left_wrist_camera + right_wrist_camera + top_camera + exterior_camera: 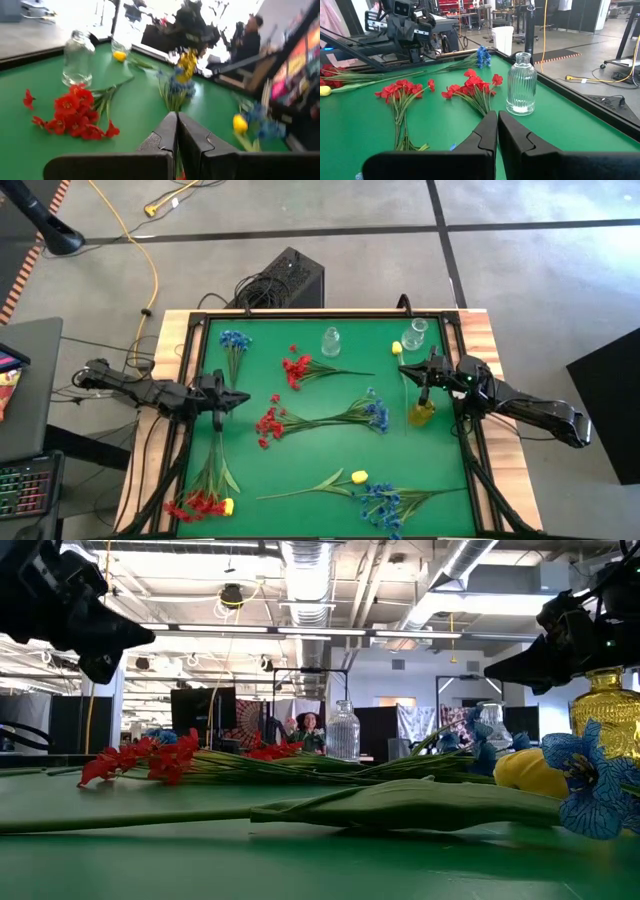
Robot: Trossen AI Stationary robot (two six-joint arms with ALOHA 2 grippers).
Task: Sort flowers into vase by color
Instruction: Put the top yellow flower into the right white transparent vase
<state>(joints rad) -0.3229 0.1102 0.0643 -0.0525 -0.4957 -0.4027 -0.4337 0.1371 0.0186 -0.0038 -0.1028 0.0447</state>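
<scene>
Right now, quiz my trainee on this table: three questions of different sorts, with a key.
1. True or false: the left gripper is open.
2. How many clear vases stand on the table? A one, B two, C four.
3. Fill in: the vase nearest the right gripper is ___ in colour.

Key: 1 false, it is shut. 2 B. 3 yellow; the yellow vase stands by that gripper.
</scene>
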